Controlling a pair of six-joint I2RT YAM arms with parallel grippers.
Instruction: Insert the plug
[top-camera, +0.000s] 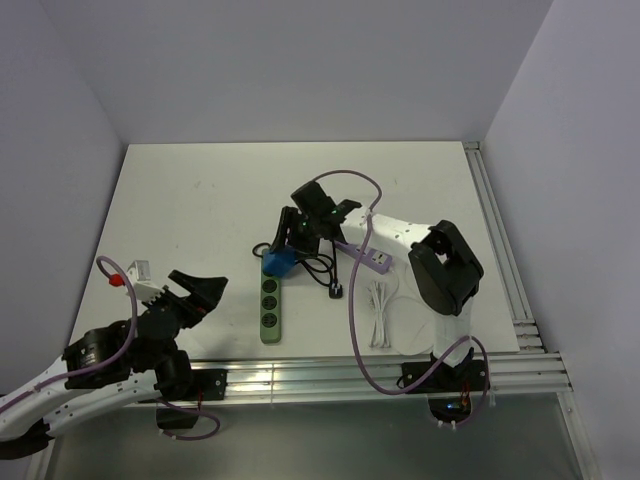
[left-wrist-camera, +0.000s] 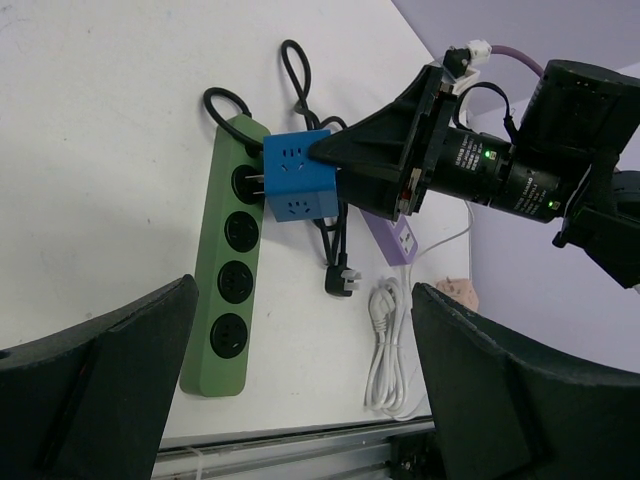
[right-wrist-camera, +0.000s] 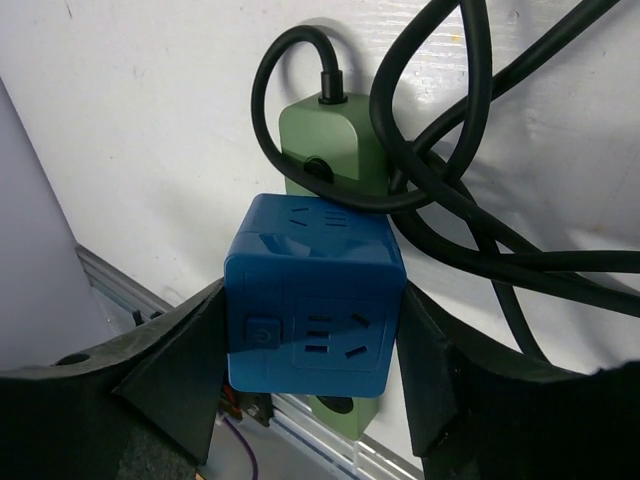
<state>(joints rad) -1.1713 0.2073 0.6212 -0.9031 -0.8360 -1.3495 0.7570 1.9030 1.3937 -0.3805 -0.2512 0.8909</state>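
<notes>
One smooth boxy blue plug (right-wrist-camera: 315, 290) pinched by right gripper (right-wrist-camera: 312, 352), left gripper (top-camera: 210, 293) spread

1. The flat white table (top-camera: 200, 200) carries everything; its near edge ends in metal rails.
2. A long green plastic power strip (top-camera: 270, 305) lies flat, running from near to far, close to the near edge. Three of its round sockets are bare, and the bright blue cube-shaped plug (top-camera: 281, 262) sits at the far one.
3. A black rubber cable (top-camera: 325, 268) leaves the strip's far end, loops over the table and ends in a black plug lying just right of the strip.
4. A small purple socket block (top-camera: 375, 260) lies further right, partly under my right arm.
5. A bundled white cable (top-camera: 380, 315) lies just nearer than that block.
</notes>
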